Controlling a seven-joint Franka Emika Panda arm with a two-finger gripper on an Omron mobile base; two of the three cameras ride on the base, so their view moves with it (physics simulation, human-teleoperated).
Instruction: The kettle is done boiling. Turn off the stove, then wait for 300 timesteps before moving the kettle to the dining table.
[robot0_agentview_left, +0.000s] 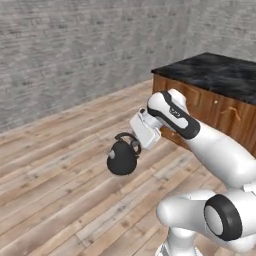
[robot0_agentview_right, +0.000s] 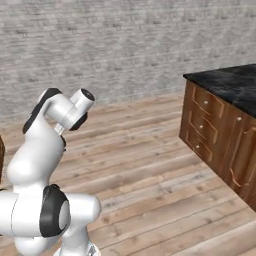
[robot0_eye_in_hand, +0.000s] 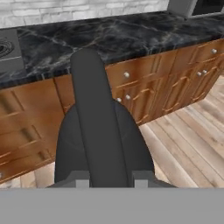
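The small dark kettle (robot0_agentview_left: 122, 159) hangs in the air over the wooden floor, left of the dining table (robot0_agentview_left: 220, 72). My gripper (robot0_agentview_left: 136, 145) is shut on its thin arched handle. In the hand view the kettle (robot0_eye_in_hand: 70, 148) sits right under the hand, its handle (robot0_eye_in_hand: 94, 109) running up between my gripper (robot0_eye_in_hand: 109, 183) tips. Beyond it, a corner of the stove (robot0_eye_in_hand: 8, 50) shows at the far left of the wall counter. The dining table (robot0_agentview_right: 230, 82) stands at the right, with a black marble top and a brown drawer base.
A black marble wall counter (robot0_eye_in_hand: 131, 35) on brown cabinets lies ahead of the hand, backed by white brick. Open wooden floor (robot0_agentview_left: 60, 170) spreads left of the arm up to a grey brick wall (robot0_agentview_left: 75, 50). The table's corner is close to my forearm.
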